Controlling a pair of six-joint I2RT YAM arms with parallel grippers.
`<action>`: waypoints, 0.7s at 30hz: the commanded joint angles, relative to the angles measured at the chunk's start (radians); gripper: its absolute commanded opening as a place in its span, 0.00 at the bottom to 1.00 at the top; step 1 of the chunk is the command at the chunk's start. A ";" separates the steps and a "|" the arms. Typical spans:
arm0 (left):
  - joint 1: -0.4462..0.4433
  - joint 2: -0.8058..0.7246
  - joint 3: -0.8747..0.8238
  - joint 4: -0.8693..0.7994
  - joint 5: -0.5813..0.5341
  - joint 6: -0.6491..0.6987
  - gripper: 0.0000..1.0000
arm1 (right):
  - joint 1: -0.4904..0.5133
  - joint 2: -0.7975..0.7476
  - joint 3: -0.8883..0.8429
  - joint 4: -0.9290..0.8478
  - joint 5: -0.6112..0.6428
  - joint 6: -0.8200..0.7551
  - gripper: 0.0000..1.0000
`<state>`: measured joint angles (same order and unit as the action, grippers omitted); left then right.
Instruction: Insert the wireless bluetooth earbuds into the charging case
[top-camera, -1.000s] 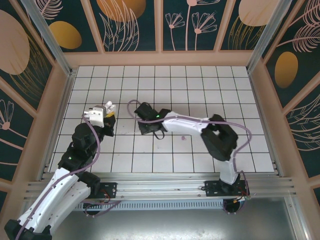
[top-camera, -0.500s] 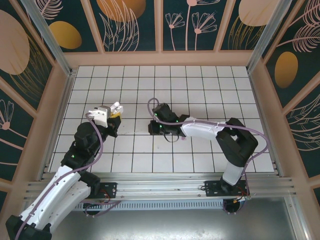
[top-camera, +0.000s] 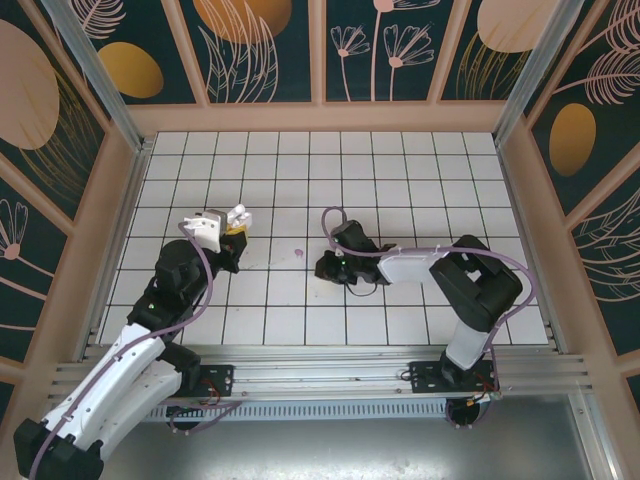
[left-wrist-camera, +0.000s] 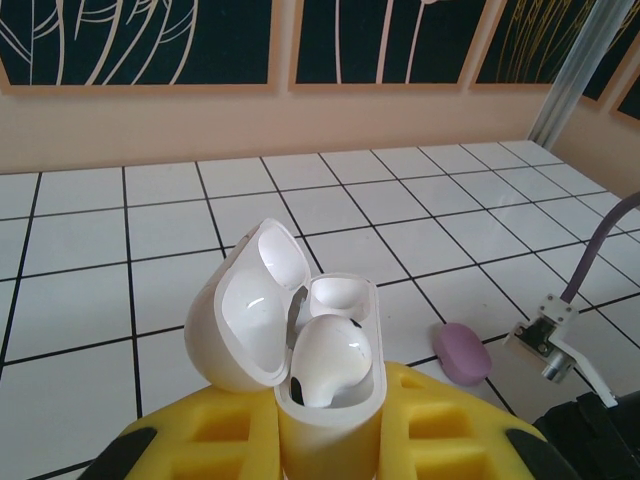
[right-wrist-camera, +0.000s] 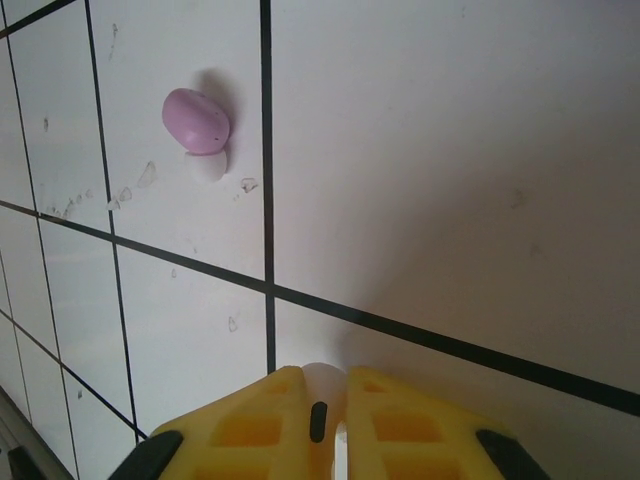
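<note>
White tiles with dark grout lines make up the worktop (left-wrist-camera: 90, 240) under both arms. The left gripper (left-wrist-camera: 335, 400) is clamped on the white charging case (left-wrist-camera: 325, 435), its yellow fingers (left-wrist-camera: 230, 440) pressing the body from either side and holding it upright. The lid (left-wrist-camera: 250, 320) is open and tipped over to the left of the gripper. A white earbud (left-wrist-camera: 328, 358) sits in the near well of the case; I cannot tell whether the hollow just behind it is filled. Ahead of this gripper and off to its right, a pale purple lump (left-wrist-camera: 462, 353) lies loose on a tile, well apart from the case. The right gripper (right-wrist-camera: 322, 400) points down close to the tiles, its yellow fingers (right-wrist-camera: 250, 420) drawn nearly together, with a small white piece (right-wrist-camera: 322, 378) pinched between the tips; too little of it shows to name it. The same purple lump (right-wrist-camera: 197, 120) lies ahead of this gripper and to its left, just beside a grout line. From above, that lump (top-camera: 300, 252) rests between the left gripper (top-camera: 232, 222) and the right gripper (top-camera: 325, 268), nearer the right one.
</note>
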<state>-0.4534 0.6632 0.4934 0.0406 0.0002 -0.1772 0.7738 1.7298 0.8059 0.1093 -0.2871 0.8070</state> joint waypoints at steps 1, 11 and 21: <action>-0.001 -0.001 0.006 0.055 0.015 -0.011 0.00 | -0.011 -0.043 -0.037 -0.078 0.088 0.009 0.18; -0.001 0.022 0.005 0.077 0.029 -0.012 0.00 | -0.007 -0.159 -0.069 -0.254 0.257 -0.015 0.34; -0.001 0.027 0.003 0.077 0.047 -0.017 0.00 | -0.004 -0.253 -0.006 -0.367 0.298 -0.094 0.37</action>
<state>-0.4534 0.6903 0.4934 0.0719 0.0223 -0.1814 0.7719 1.5082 0.7509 -0.1898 -0.0223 0.7654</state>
